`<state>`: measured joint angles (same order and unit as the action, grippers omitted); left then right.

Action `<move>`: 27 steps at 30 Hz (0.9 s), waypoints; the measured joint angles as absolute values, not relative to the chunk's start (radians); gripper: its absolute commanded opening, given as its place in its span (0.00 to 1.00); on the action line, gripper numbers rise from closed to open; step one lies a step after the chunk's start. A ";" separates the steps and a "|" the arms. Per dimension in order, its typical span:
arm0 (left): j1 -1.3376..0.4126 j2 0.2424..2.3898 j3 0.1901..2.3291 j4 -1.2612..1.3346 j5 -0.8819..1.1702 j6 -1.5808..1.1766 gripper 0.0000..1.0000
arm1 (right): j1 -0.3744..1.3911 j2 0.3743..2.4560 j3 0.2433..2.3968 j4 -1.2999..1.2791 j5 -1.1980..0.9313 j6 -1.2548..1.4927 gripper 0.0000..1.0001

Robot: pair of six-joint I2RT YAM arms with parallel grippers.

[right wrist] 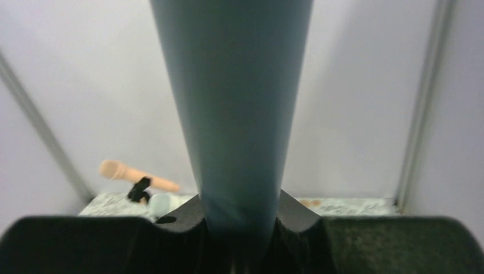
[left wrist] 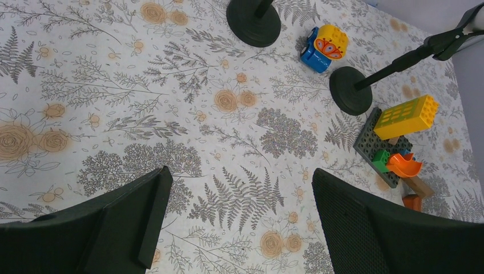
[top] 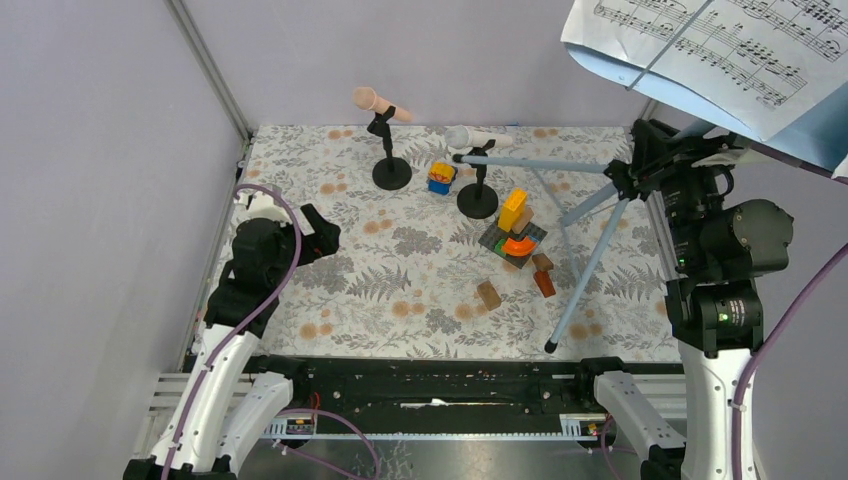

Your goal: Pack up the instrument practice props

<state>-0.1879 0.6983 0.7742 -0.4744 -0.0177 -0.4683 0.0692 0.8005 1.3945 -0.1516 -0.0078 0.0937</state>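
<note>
The light-blue music rack (top: 812, 128) with white sheet-music pages (top: 720, 45) is lifted and tilted at the upper right, close to the top camera. Its tripod legs (top: 590, 262) splay out over the right of the table. My right gripper (top: 640, 168) is shut on its blue pole (right wrist: 234, 114). The pink microphone (top: 380, 103) and the white microphone (top: 475, 137) rest in two black round-based holders (top: 392, 173) (top: 478, 201) at the back. My left gripper (left wrist: 240, 188) hangs open over bare cloth at the left, holding nothing.
A stack of colourful toy blocks (top: 515, 230) stands right of the middle, under the tripod legs. A blue-and-yellow toy block (top: 441, 178) sits between the holders. Small brown wooden blocks (top: 489, 294) lie nearer me. Grey walls and metal posts (top: 205, 60) enclose the table.
</note>
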 measured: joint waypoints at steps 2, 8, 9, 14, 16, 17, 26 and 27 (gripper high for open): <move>-0.187 0.692 0.772 -0.469 -0.018 -0.468 0.99 | 0.069 0.805 1.394 -0.174 -0.057 0.142 0.00; -0.187 0.683 0.762 -0.463 -0.018 -0.468 0.99 | 0.069 0.819 1.392 -0.270 -0.134 0.235 0.00; -0.186 0.683 0.762 -0.461 -0.017 -0.468 0.99 | 0.069 0.825 1.390 -0.283 -0.147 0.248 0.00; -0.184 0.682 0.761 -0.461 -0.017 -0.468 0.99 | 0.069 0.833 1.351 -0.310 -0.199 0.307 0.00; -0.183 0.682 0.761 -0.461 -0.017 -0.468 0.99 | 0.069 0.833 1.327 -0.309 -0.215 0.323 0.00; -0.183 0.682 0.761 -0.461 -0.017 -0.468 0.99 | 0.069 0.833 1.318 -0.308 -0.222 0.327 0.00; -0.179 0.682 0.760 -0.459 -0.011 -0.468 0.99 | 0.071 0.832 1.269 -0.282 -0.292 0.346 0.00; -0.177 0.683 0.760 -0.459 -0.006 -0.468 0.99 | 0.074 0.833 1.269 -0.278 -0.299 0.345 0.00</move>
